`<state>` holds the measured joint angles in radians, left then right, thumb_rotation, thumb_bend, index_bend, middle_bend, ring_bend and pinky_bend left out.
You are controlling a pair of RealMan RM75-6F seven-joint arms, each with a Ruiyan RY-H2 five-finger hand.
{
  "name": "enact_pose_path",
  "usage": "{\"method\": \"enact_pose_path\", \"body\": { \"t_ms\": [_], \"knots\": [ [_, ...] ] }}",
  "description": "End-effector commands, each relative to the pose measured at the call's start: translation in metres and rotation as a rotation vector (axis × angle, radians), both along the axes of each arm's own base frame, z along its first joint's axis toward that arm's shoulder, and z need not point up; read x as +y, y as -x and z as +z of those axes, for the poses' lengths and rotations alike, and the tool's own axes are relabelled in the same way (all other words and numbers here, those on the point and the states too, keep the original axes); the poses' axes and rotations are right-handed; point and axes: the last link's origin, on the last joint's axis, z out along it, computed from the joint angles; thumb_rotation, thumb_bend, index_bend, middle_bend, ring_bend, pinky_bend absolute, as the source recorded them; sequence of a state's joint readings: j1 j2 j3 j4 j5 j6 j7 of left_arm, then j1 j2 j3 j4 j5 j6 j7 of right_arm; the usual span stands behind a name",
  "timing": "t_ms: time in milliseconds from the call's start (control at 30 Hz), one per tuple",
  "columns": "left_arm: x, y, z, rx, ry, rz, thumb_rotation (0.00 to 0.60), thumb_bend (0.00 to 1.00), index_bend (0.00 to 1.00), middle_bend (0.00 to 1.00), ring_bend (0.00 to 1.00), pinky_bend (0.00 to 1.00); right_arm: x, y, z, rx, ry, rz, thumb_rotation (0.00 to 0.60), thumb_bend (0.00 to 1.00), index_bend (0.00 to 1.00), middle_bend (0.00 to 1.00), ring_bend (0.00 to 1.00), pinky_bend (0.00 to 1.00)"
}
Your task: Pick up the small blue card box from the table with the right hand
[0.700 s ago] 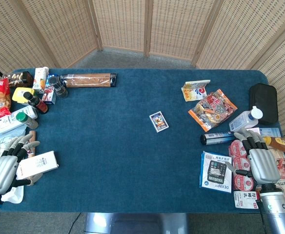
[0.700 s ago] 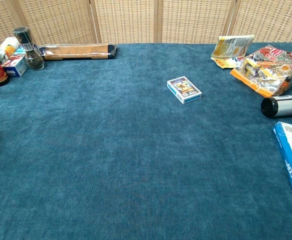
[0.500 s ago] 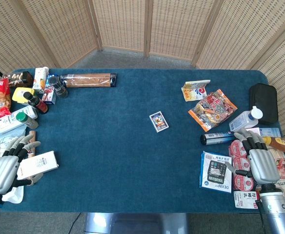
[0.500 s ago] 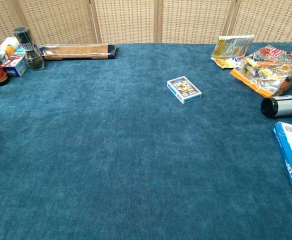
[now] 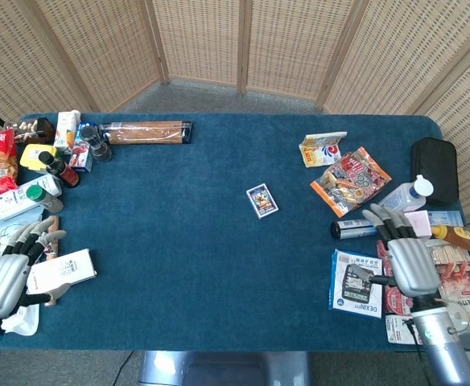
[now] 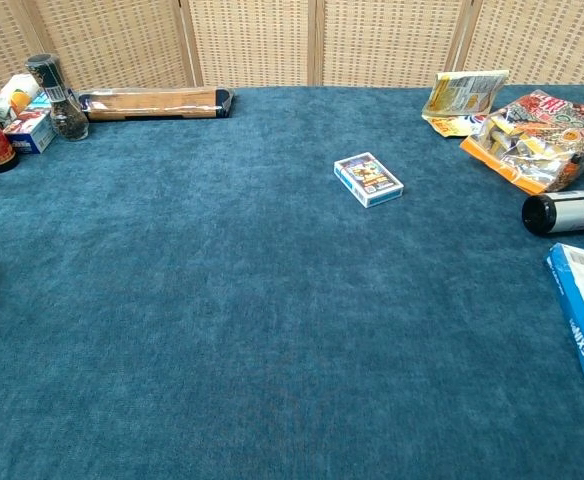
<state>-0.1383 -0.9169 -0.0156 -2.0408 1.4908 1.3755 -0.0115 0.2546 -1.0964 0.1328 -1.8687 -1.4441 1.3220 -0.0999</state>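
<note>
The small blue card box point(image 5: 261, 200) lies flat near the middle of the blue table, also visible in the chest view point(image 6: 368, 179). My right hand point(image 5: 402, 256) hovers at the table's right side over the packets there, well right of and nearer than the box, palm down with fingers spread and nothing in it. My left hand point(image 5: 10, 265) stays at the near left edge, fingers apart, beside a white box point(image 5: 60, 271). Neither hand shows in the chest view.
Snack bags point(image 5: 349, 180) and a dark can point(image 5: 357, 228) lie between my right hand and the card box. A blue-and-white carton point(image 5: 355, 284) sits beside the right hand. Bottles point(image 5: 54, 170) and a long wooden box point(image 5: 145, 131) crowd the far left.
My right hand has shifted left and slightly away from me, toward the table's middle. The card box and left hand have not moved.
</note>
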Motion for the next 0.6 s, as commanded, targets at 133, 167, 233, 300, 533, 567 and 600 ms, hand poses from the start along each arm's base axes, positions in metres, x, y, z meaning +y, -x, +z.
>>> {"method": "enact_pose_path", "body": {
  "t_ms": [133,167,233,300,533,567,600],
  "knots": [
    [0.005,0.002,-0.002,0.001,0.013,0.002,0.6,0.22,0.18,0.06,0.0,0.0,-0.034,-0.033,-0.016,-0.004,-0.051,0.053,0.48,0.23,0.04,0.01,0.0,0.0],
    [0.006,0.003,-0.002,0.002,0.013,0.003,0.6,0.22,0.18,0.06,0.0,0.0,-0.041,-0.037,-0.019,0.0,-0.06,0.053,0.477,0.23,0.04,0.0,0.0,0.0],
    [0.008,0.003,-0.003,0.0,0.012,0.003,0.6,0.22,0.18,0.06,0.0,0.0,-0.051,-0.043,-0.024,0.007,-0.072,0.053,0.473,0.22,0.04,0.0,0.0,0.0],
    [0.009,0.003,-0.003,-0.002,0.012,0.003,0.6,0.22,0.18,0.06,0.0,0.0,-0.061,-0.05,-0.029,0.013,-0.08,0.055,0.473,0.23,0.04,0.0,0.0,0.0],
    [0.015,0.003,-0.004,0.001,0.014,0.003,0.6,0.22,0.18,0.06,0.0,0.0,-0.091,-0.069,-0.048,0.028,-0.109,0.043,0.471,0.22,0.03,0.0,0.0,0.0],
    [0.015,0.002,-0.005,0.001,0.015,0.002,0.6,0.22,0.18,0.06,0.0,0.0,-0.095,-0.073,-0.053,0.035,-0.115,0.044,0.47,0.22,0.03,0.0,0.0,0.0],
    [0.016,0.002,-0.005,0.001,0.016,0.002,0.6,0.22,0.18,0.06,0.0,0.0,-0.099,-0.076,-0.057,0.038,-0.116,0.045,0.47,0.22,0.03,0.0,0.0,0.0]
  ]
}}
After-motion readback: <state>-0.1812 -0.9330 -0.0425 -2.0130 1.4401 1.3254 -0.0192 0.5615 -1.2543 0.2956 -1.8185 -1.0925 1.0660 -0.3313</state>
